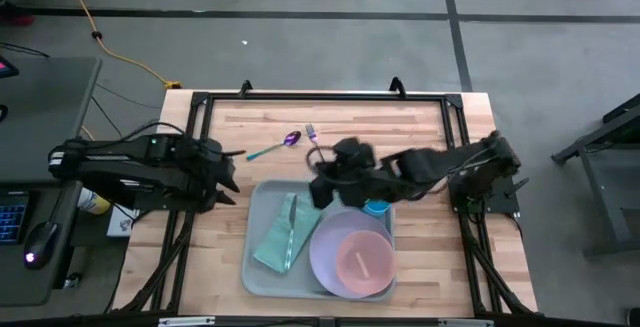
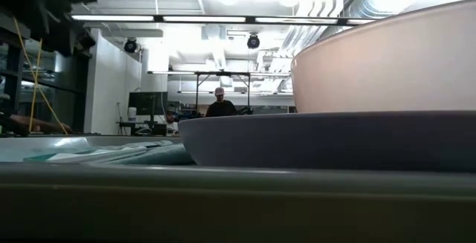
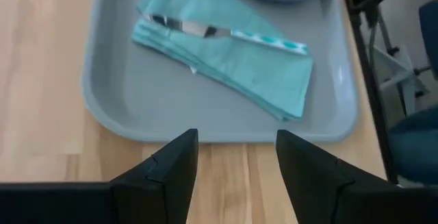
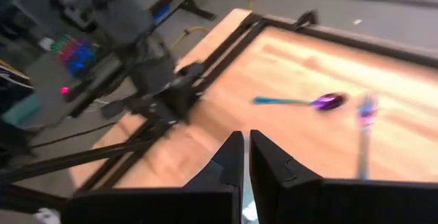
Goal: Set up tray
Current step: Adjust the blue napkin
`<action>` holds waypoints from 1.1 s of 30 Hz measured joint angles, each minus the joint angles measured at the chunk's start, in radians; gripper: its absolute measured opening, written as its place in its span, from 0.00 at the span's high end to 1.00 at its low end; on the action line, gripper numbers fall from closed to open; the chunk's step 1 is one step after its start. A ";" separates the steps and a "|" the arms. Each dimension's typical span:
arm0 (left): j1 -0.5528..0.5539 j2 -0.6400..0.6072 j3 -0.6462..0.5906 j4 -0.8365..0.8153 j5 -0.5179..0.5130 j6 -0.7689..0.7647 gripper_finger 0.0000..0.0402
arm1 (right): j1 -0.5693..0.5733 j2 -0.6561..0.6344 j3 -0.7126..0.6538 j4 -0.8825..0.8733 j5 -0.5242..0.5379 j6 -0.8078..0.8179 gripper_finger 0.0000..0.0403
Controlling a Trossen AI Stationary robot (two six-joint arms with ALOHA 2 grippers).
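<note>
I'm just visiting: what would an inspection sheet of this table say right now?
Surface: wooden table.
Job's things: tray holding a folded teal napkin with a knife, lavender plate with pink bowl.
Clutter: spoon and fork loose behind the tray.
Grippers: left claw open beside the tray; right claw shut, empty, above the tray's back edge.
Cables: yellow cord on floor.
Surroundings: person far off.

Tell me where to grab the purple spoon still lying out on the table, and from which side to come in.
Take the spoon by its thin blue handle, near the middle, coming straight down with the fingers across the shaft. It lies flat on the wood, so only a top-down pinch looks workable; the purple bowl is wider and rounded. The fork lies close to the bowl end. The right gripper, shut now, is nearest.
</note>
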 joint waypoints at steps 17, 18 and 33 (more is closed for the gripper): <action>-0.162 0.357 -0.080 0.304 -0.115 0.546 0.43 | -0.211 -0.225 0.000 -0.452 -0.155 -0.113 1.00; -0.184 0.385 -0.080 0.325 -0.143 0.566 0.43 | -0.221 -0.229 0.000 -0.469 -0.167 -0.128 1.00; -0.307 0.659 0.085 0.554 -0.371 0.545 0.60 | -0.328 -0.279 0.000 -0.564 -0.261 -0.477 1.00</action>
